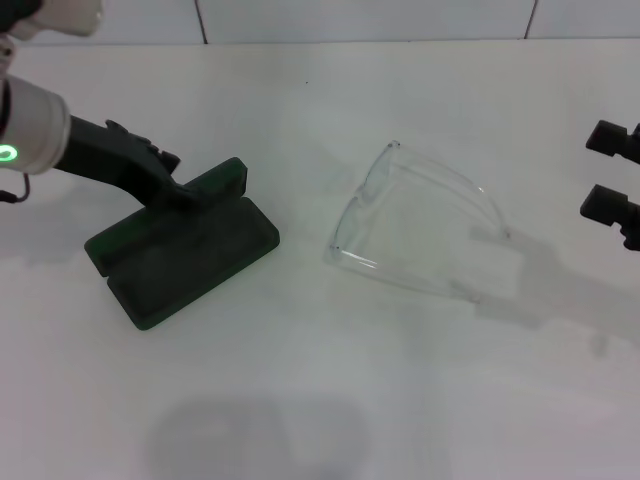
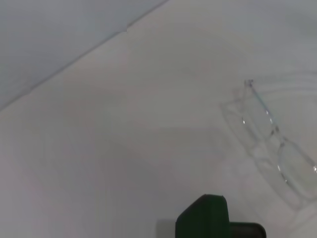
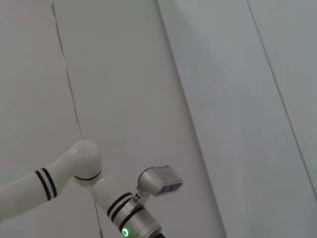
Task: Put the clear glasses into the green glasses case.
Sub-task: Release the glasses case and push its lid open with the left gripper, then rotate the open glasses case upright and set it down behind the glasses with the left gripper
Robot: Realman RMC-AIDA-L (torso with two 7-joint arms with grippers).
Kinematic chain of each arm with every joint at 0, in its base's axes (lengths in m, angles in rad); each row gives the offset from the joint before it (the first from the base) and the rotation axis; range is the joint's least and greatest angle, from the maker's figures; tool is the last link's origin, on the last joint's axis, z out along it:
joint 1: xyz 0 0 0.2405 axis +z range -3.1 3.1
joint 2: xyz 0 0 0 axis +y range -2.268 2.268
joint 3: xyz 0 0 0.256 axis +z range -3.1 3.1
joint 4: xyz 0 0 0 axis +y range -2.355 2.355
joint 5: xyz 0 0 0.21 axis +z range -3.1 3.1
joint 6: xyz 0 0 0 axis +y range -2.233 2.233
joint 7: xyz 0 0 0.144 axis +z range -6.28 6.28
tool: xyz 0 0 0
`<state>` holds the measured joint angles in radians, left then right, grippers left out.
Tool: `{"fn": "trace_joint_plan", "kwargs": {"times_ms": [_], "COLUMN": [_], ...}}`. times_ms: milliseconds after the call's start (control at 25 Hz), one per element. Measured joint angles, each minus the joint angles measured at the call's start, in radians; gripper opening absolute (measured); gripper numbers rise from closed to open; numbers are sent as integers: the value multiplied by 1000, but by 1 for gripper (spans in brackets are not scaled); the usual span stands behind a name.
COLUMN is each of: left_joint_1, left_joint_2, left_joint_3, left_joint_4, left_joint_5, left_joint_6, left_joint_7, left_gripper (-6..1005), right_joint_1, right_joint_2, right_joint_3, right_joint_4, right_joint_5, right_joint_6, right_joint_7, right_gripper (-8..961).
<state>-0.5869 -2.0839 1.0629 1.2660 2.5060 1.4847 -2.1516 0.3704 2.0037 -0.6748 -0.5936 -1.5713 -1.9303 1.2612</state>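
Green case (image 1: 185,255) open on the white counter (image 1: 400,380), toward its left edge, set at an angle. Lid (image 1: 215,185) raised at the far side, dark lining of the tray facing up. Left pincer (image 1: 185,197) down at the hinge side of the case, dark fingers (image 1: 160,175) touching the lid; cannot tell whether closed on the lid or only pressing against it. Green ring light lit on the left wrist (image 1: 10,153).

Clear glasses (image 1: 415,220) flat on the counter near the middle, well apart from the case, on its right side. Front frame turned toward the case, temple arms spread open and pointing toward the right edge of the counter. In the left wrist view, glasses (image 2: 270,139) visible beyond one rounded corner of the case (image 2: 205,218).

Right pincer (image 1: 615,185) above the right edge of the counter, apart from the glasses, fingers (image 1: 605,205) spread wide, holding nothing. Right wrist view facing wall panels (image 3: 223,99) and the left arm (image 3: 74,171) only.
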Motion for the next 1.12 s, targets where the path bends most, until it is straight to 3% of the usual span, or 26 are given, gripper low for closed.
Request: {"fn": "trace_joint_plan", "kwargs": {"times_ms": [200,400,720,920,1120], "left_joint_1": [-21,-33,-43,-30,-15], "left_joint_2": [0,-1,-3,-2,-4], "left_joint_3": [26,33,42,97,175], "left_joint_4": [-47,-70,-88,-56,-6], "left_joint_5": [21,35,72,67,15], "left_joint_6": [-18,-38,-49,-45,-40], "left_joint_7": [-2,-8,-23,-21,-23], "left_gripper": [738,573,469,372,298], "right_joint_1": [4,4,0,-6,-15], "right_joint_2": [0,-2,-5,-6,-13], "right_joint_3": [0,0,29,63,234], "right_joint_4": [0,15,41,60,146], "right_joint_5": [2,3,7,7,7], "right_joint_6": [10,17,13,4,-72], "right_joint_7": [-4,-16,-27,-38,-82], "right_gripper": [836,834,830,827,824]}}
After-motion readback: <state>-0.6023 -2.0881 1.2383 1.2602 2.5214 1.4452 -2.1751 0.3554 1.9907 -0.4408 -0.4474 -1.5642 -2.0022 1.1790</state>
